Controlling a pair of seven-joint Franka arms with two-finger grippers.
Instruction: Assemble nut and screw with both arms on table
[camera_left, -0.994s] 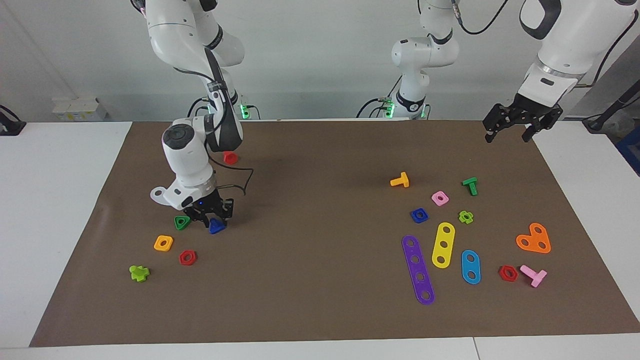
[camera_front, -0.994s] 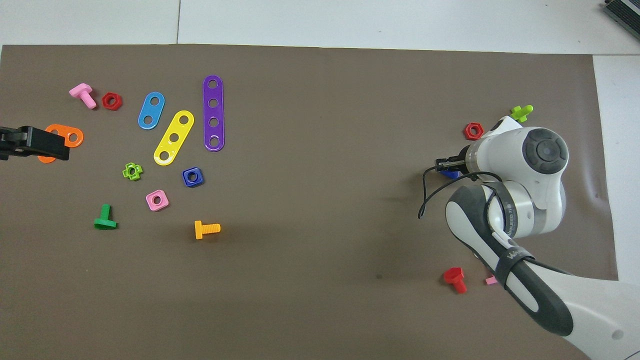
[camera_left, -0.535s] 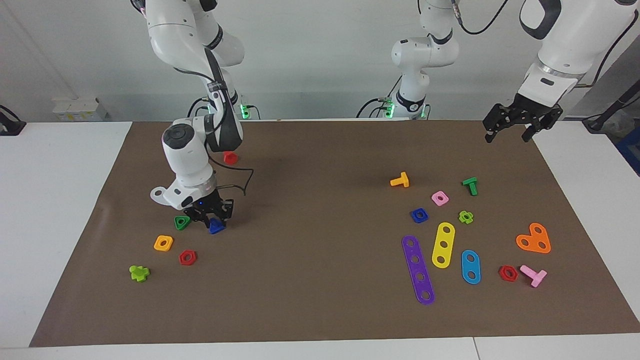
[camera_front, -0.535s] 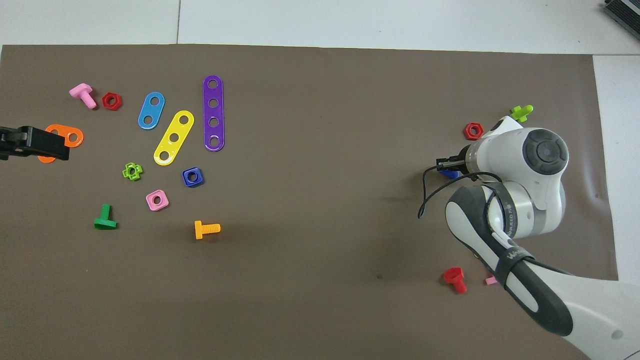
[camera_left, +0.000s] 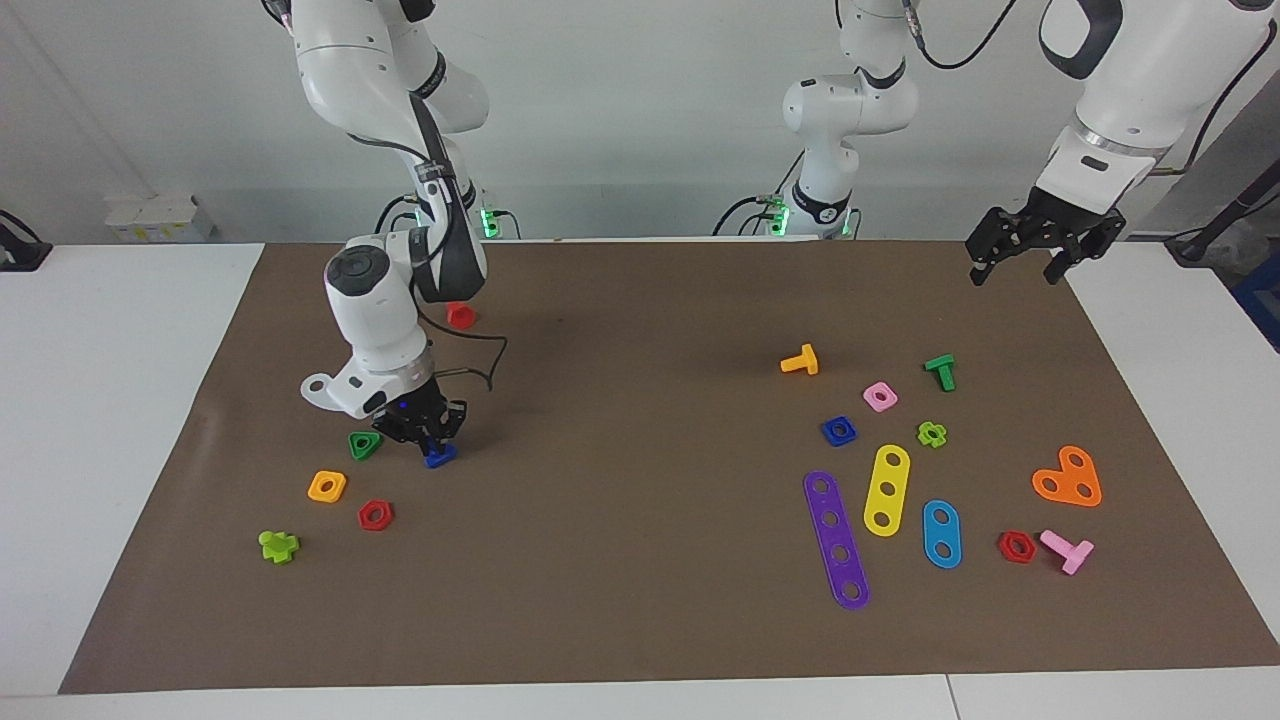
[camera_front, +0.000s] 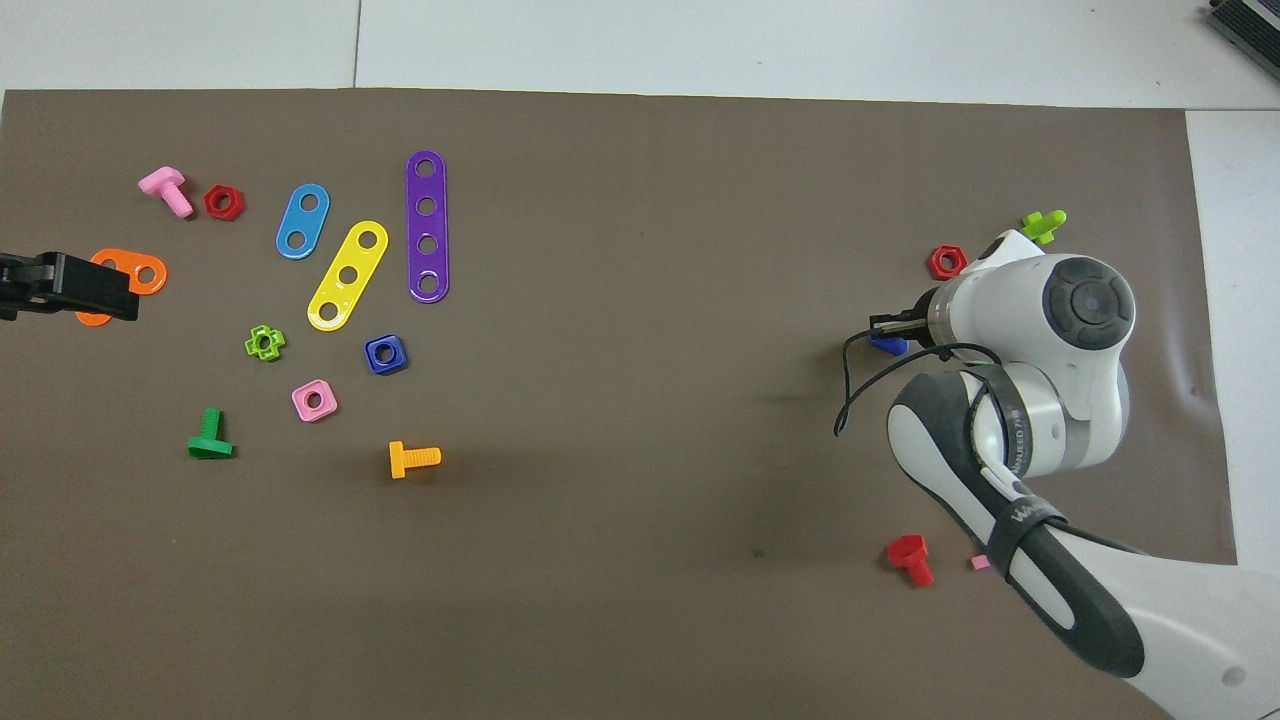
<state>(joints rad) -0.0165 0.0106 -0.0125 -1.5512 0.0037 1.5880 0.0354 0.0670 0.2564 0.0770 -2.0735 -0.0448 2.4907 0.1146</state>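
1. The right end effector is down at the mat, toward the right arm's end of the surface. Its fingers are drawn in on the screw, a small dark-blue piece at their tips.
2. Whether the screw rests on the mat or is just off it cannot be told. In the overhead view the arm's white wrist hides most of the end effector, and only a blue edge of the screw shows beside it.
3. Just beside the screw lies the green triangular nut. The yellow-orange nut and a red hexagonal nut lie farther from the robots.
4. The left end effector hangs in the air over the mat's edge at the left arm's end, fingers spread and holding nothing. The overhead view cuts it off at the frame edge, where it covers part of the orange heart-shaped plate.
5. The nut lies flat on the mat toward the left arm's end, apart from both end effectors. It lies near the pink nut, which is closer to the robots, and the purple strip, which is farther.
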